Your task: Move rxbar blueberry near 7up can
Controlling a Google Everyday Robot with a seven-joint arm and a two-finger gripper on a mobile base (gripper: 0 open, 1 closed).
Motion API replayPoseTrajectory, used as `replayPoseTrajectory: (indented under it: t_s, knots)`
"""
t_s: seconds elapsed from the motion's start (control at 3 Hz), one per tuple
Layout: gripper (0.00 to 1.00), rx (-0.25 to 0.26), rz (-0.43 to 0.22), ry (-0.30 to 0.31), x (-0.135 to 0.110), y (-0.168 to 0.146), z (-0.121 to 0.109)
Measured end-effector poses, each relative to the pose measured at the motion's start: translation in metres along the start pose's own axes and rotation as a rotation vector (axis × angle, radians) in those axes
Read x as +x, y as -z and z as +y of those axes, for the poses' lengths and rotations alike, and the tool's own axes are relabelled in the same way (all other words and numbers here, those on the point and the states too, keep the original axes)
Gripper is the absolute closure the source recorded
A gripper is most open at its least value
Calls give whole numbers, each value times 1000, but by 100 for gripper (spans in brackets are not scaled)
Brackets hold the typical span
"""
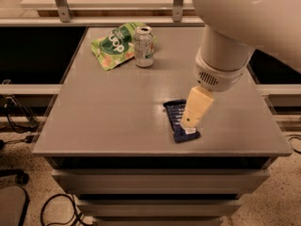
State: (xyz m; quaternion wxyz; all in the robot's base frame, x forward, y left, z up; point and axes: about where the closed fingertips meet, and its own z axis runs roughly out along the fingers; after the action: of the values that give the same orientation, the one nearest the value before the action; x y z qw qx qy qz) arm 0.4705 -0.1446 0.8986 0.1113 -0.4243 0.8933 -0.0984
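Note:
The rxbar blueberry, a flat dark navy wrapper, lies on the grey table near its front edge, right of centre. My gripper comes down from the upper right and hangs directly over the bar's right side, covering part of it. The 7up can, silvery with green markings, stands upright at the table's back, well apart from the bar.
A green snack bag lies just left of the can, touching it. A metal rail frame runs behind the table. Cables and a chair base lie on the floor to the left.

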Motion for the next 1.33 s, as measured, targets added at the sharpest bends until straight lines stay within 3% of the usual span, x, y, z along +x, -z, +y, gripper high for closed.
replayPoseTrajectory:
  t_s: [0.33, 0.67, 1.33]
  knots:
    - [0, -1, 50, -87, -20, -26, 10]
    - [0, -36, 77, -149, -36, -47, 20]
    - [0, -173, 77, -218, -53, -77, 43]
